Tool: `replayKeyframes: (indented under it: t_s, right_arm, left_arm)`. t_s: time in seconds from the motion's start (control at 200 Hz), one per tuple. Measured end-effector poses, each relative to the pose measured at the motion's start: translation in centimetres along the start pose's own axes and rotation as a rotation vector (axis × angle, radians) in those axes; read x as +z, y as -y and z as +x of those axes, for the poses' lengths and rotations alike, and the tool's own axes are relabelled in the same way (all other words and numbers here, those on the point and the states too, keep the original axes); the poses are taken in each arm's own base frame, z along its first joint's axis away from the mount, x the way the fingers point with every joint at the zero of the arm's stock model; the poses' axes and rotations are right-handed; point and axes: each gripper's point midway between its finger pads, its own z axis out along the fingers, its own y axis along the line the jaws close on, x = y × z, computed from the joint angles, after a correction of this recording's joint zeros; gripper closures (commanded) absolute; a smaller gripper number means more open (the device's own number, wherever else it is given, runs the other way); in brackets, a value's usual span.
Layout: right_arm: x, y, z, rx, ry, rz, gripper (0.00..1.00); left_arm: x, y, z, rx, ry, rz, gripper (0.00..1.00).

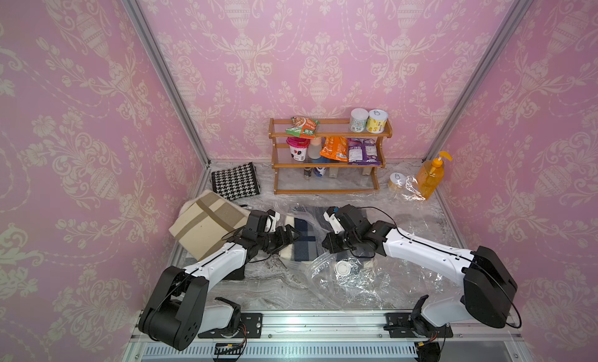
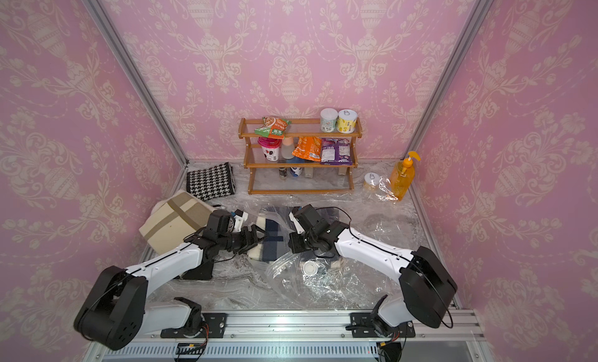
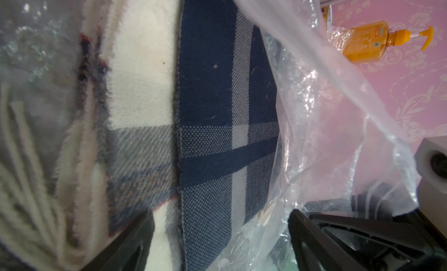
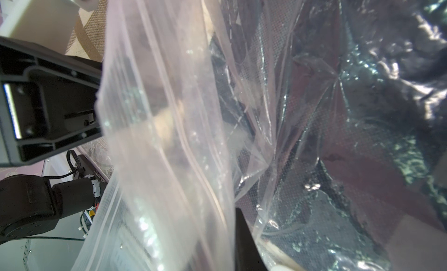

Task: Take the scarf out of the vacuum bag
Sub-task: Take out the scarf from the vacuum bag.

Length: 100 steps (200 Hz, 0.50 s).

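1. Standing by the table (image 1: 259, 292), I see the left gripper (image 1: 293, 236) with its jaws spread wide over the scarf (image 1: 302, 239). The left wrist view shows its black fingers (image 3: 130, 240) well apart, with the navy-and-cream plaid between them, unpinched.
2. The right gripper (image 1: 327, 244) has its jaws almost together on the edge of the vacuum bag (image 1: 356, 286), and the clear film rises from the table to the fingertips (in the right wrist view only one finger (image 4: 243, 238) shows; the rest is behind plastic).
3. The bag lies crumpled near the table's front, mostly before the right arm, with its round white valve cap (image 1: 343, 267) facing up.
4. The scarf lies at the bag's mouth between the two grippers. The part toward the left arm is bare and the part toward the right arm is under film.
5. Only the top views take in the wooden rack (image 2: 299, 156), the houndstooth cloth (image 2: 210, 181) and the beige striped cloth (image 2: 171, 224) beside the left arm.
6. Only the left wrist view gives the scarf's weave and its cream fringe (image 3: 31, 185). It also catches the orange pump bottle (image 3: 367, 42) past the film.
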Motion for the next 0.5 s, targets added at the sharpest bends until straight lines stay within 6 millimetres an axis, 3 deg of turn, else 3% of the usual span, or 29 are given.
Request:
replayKeyframes:
  t_s: [0.305, 0.5]
  right_arm:
    - [-0.5, 0.2, -0.1, -0.001, 0.013, 0.014, 0.84]
    - [-0.6, 0.4, 0.0, 0.002, 0.008, 0.027, 0.84]
  left_arm:
    - [2.2, -1.6, 0.8, -0.031, -0.062, -0.020, 0.13]
    - [3.6, -1.0, 1.0, -0.016, -0.086, 0.019, 0.19]
